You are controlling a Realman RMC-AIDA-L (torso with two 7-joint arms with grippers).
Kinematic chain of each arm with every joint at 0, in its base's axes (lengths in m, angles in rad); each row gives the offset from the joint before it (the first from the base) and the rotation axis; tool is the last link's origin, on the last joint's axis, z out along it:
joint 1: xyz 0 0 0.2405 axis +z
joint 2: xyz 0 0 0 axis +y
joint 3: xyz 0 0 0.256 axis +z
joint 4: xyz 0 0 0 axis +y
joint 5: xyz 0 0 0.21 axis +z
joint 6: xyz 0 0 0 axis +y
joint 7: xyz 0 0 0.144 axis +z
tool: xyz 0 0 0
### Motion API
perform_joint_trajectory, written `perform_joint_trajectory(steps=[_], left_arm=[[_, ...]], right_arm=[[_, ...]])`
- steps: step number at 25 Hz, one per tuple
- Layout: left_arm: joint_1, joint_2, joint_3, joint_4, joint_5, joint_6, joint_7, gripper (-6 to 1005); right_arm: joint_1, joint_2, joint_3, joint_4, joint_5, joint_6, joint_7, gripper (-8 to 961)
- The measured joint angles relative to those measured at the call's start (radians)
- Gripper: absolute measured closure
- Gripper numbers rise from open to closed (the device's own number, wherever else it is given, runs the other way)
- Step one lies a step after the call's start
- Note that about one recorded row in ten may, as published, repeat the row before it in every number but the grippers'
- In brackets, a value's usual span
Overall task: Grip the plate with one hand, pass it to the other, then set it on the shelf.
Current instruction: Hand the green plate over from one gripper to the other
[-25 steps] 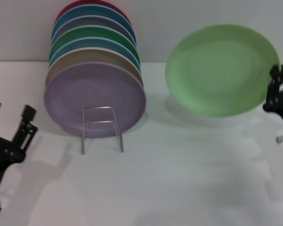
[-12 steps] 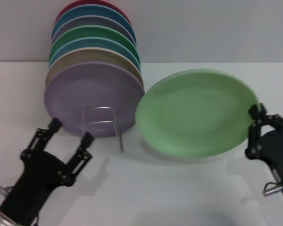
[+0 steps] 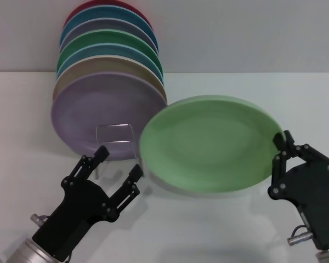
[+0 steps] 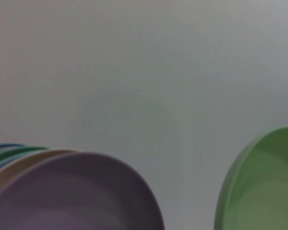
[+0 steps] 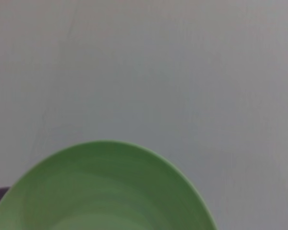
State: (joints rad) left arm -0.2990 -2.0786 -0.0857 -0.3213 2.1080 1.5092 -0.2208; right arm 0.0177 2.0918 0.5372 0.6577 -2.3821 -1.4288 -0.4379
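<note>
The light green plate (image 3: 208, 143) hangs above the table, tilted toward me, with my right gripper (image 3: 281, 141) shut on its right rim. My left gripper (image 3: 119, 162) stands open just below and left of the plate's left edge, not touching it. The shelf (image 3: 116, 143), a thin wire rack, stands behind the left gripper in front of the stacked plates. The left wrist view shows the plate (image 4: 264, 191) edge-on beside the lilac plate (image 4: 77, 196). In the right wrist view the plate (image 5: 105, 191) fills the lower part against the wall.
A row of upright plates leans at the back left: a lilac plate (image 3: 98, 109) in front, then tan, blue, emerald-green (image 3: 109, 41) and more behind. A plain wall rises behind the white table (image 3: 225, 230).
My right gripper has carried the plate left and nearer, toward the middle. My left arm has come down and right, its open fingers now near the plate's left edge.
</note>
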Motion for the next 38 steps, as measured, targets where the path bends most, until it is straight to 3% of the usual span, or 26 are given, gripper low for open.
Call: perform_joint_trajectory(steps=[3, 12, 19, 38], left_arm=[[-0.004, 0.0, -0.006, -0.002, 0.0, -0.024, 0.0, 220], [-0.023, 0.0, -0.012, -0.002, -0.006, -0.062, -0.003, 239], [-0.029, 0.0, -0.02, -0.002, -0.008, -0.072, -0.003, 255], [-0.045, 0.0, -0.03, -0.014, -0.005, -0.115, 0.0, 295]], right_arm=[[0.003, 0.001, -0.115, 0.051, 0.125, -0.006, -0.139, 934], [0.001, -0.001, -0.227, 0.117, 0.22, -0.038, -0.36, 935], [0.0, -0.001, -0.28, 0.141, 0.273, -0.048, -0.463, 935], [0.012, -0.005, -0.299, 0.14, 0.288, -0.052, -0.471, 935]])
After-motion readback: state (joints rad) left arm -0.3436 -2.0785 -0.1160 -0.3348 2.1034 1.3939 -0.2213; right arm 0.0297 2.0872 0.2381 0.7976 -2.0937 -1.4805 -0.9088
